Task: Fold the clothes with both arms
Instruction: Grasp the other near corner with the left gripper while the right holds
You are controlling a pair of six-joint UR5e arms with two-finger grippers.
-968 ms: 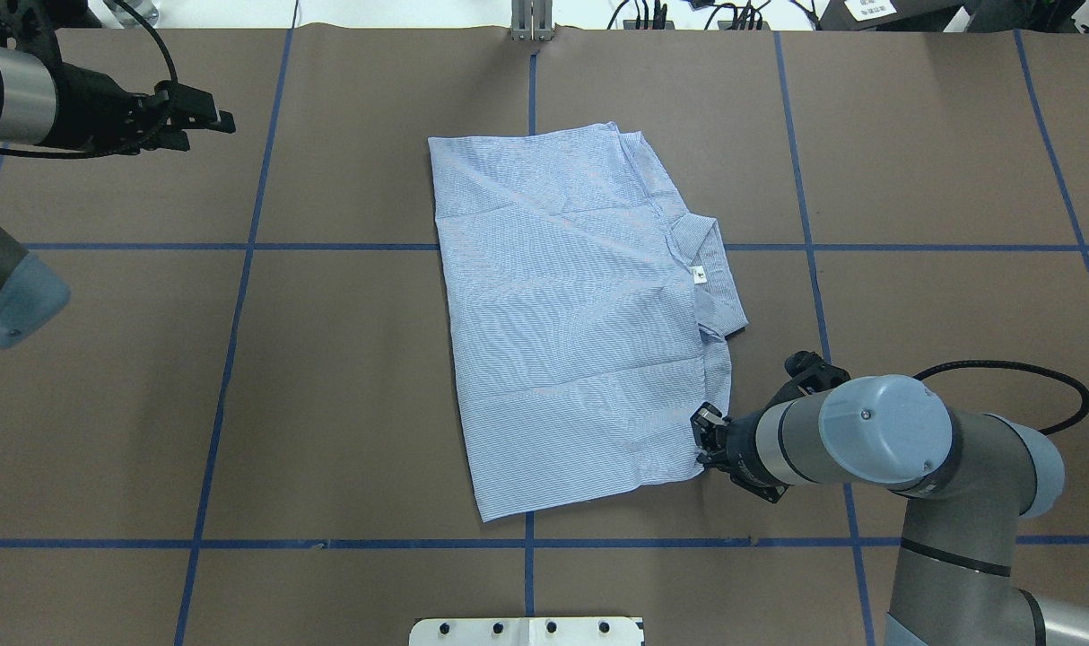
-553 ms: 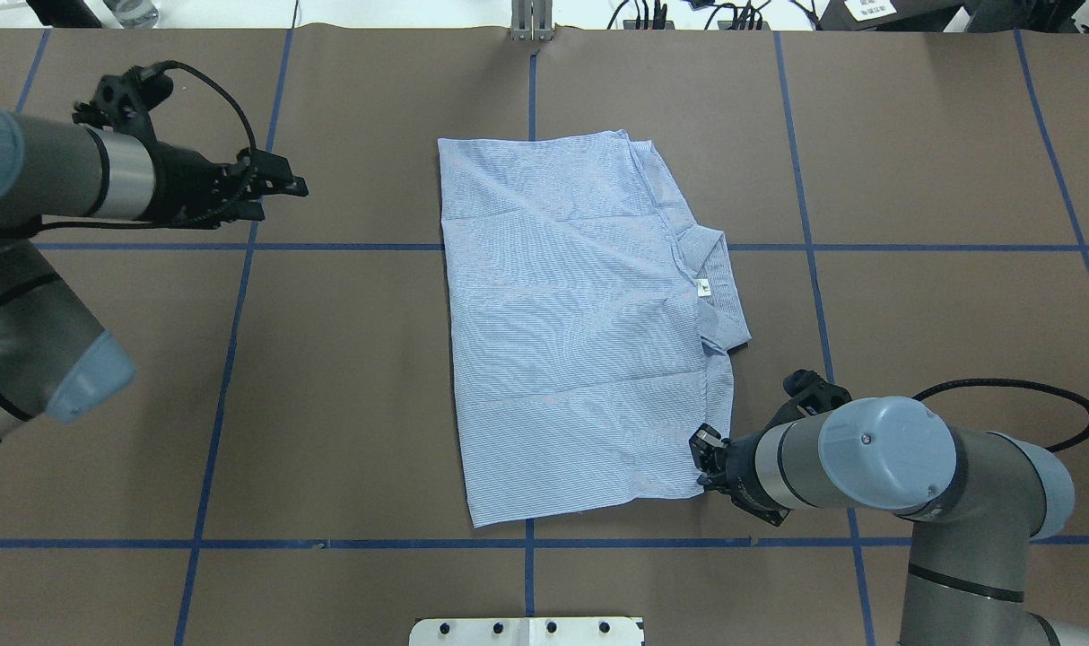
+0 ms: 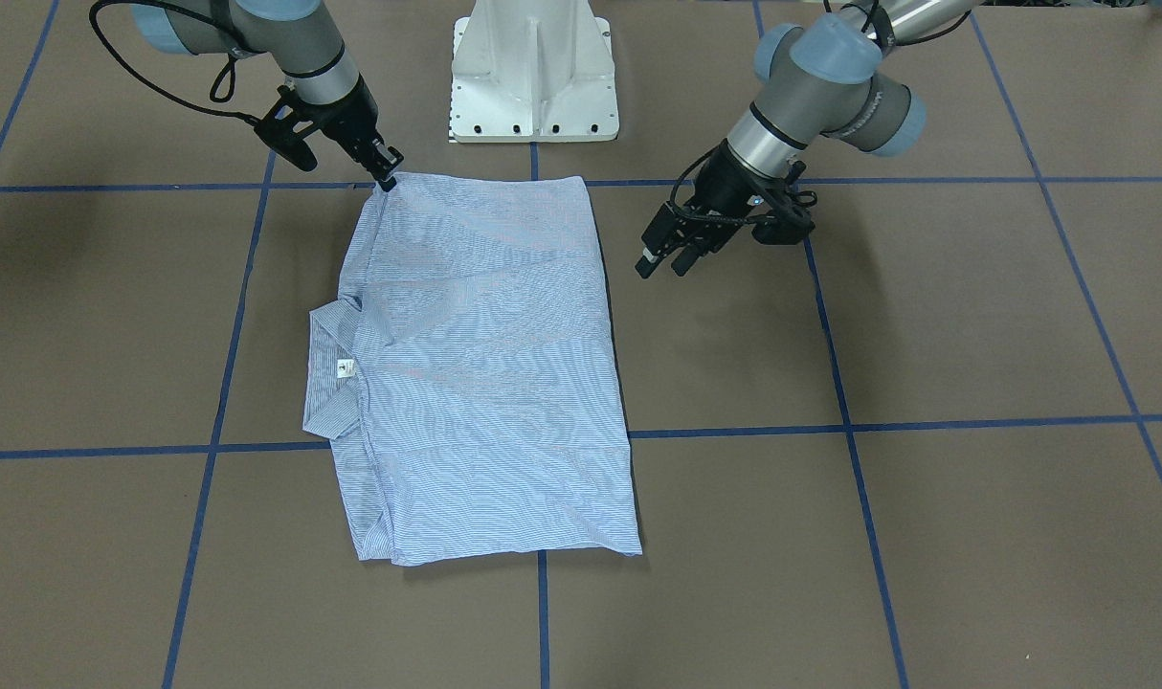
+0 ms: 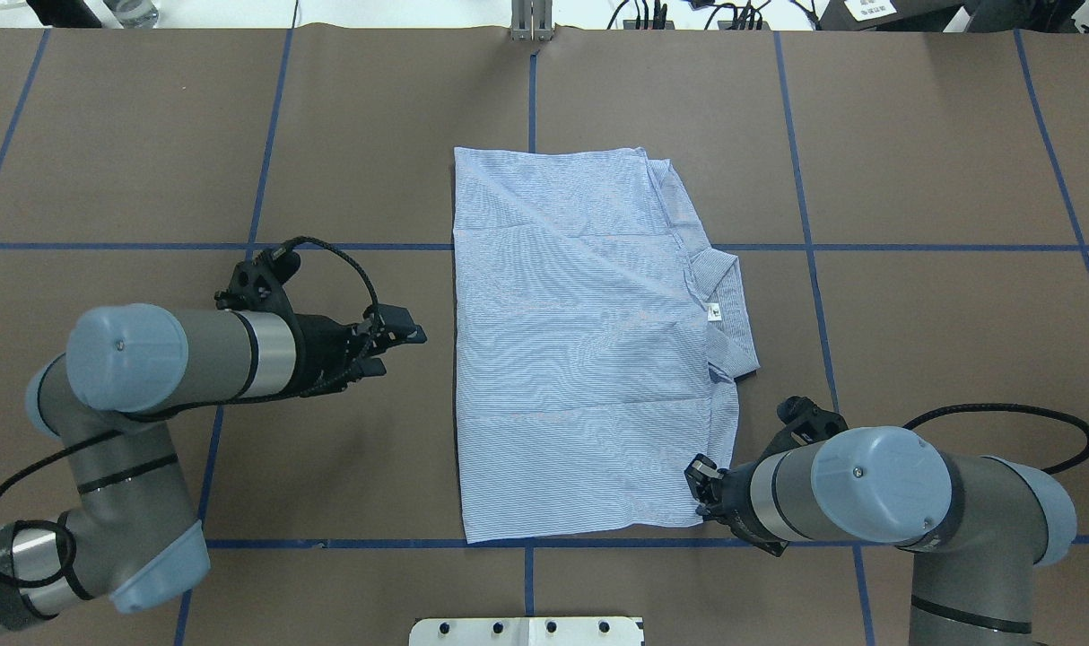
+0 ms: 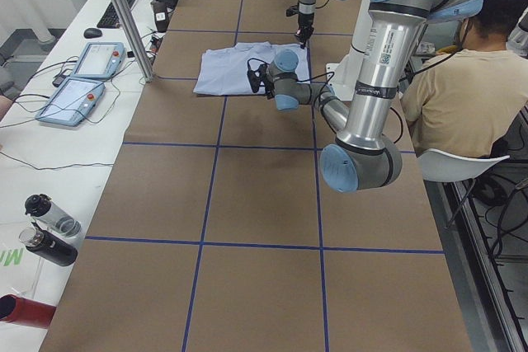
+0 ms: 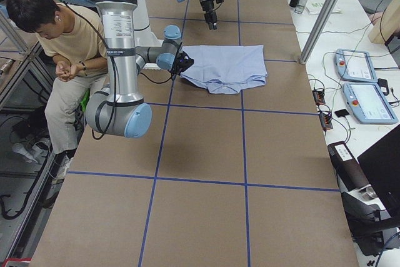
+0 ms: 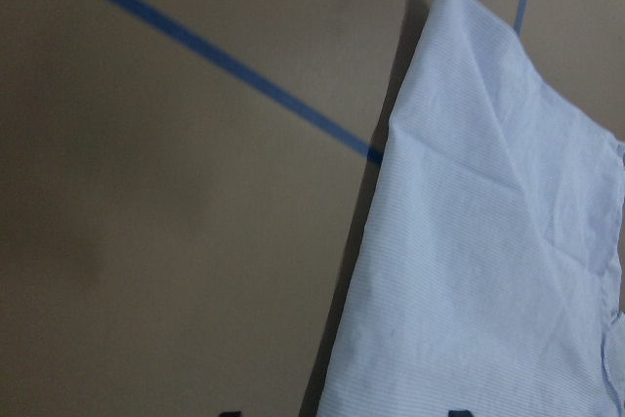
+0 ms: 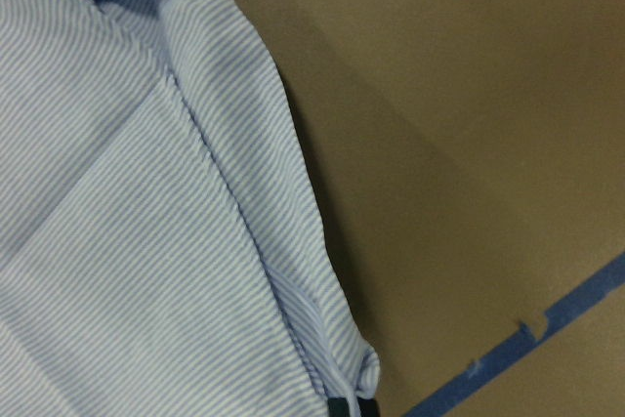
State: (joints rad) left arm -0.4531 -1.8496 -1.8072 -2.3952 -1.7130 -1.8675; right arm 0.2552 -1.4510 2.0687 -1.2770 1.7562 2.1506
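Two arms are flanking one shirt (image 4: 580,341), which is lying flat in the middle of the brown tabletop (image 4: 329,135) as a folded rectangle. Its long axis is running straight away from the robot, with the collar (image 4: 733,296) and white neck label (image 4: 714,312) sticking out on its right side.

The right end effector (image 4: 699,480) is pinching the shirt's near right corner, jaws closed on the bunched hem. The left end effector (image 4: 401,353) is hovering just beside the left edge, empty, its fingers standing wide apart and pointing at the cloth. The shirt is lying directly to its right, and the free near left corner is sitting a little toward the robot from it, so this arm is probably the one to take that corner.

The fabric is looking thin, finely striped in pale blue and white, soft and limp, showing shallow creases, crisp folded edges and doubled layers likely to slip apart.
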